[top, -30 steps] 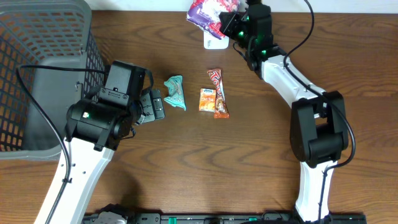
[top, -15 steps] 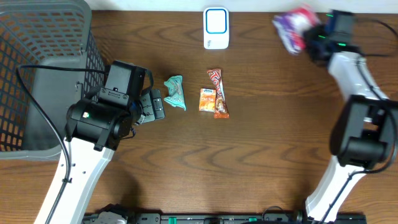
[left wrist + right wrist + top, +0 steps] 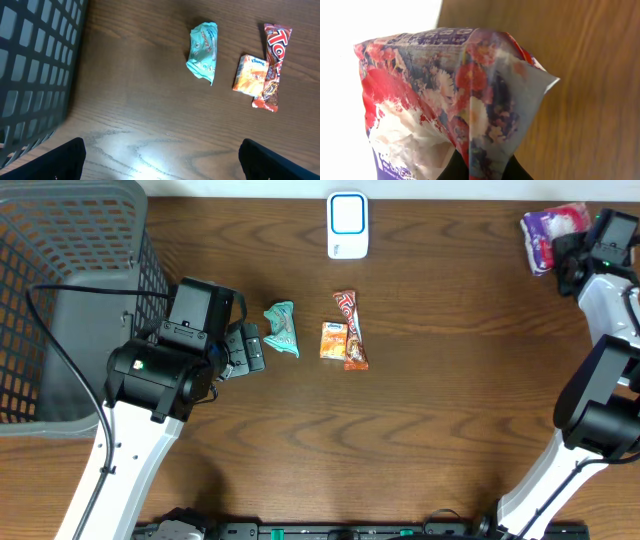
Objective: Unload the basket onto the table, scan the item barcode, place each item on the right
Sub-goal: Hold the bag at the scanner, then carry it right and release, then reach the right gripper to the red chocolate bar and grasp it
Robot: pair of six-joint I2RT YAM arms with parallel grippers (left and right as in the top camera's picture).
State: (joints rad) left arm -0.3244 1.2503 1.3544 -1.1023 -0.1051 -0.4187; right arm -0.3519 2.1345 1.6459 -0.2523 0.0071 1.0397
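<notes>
Right gripper clamps a floral packet at far right.
Scanner sits top centre, well apart from it; three snacks lie mid-frame.

On a bent arm, the left black two-finger tool gapes wide; the right black two-finger tool, arm outstretched, seems pinched shut.

One grey mesh basket, one white scanner, one floral pouch, three small snack items counted as one teal packet, one orange packet, one red bar, two robot arms, left arm, right arm.
</notes>
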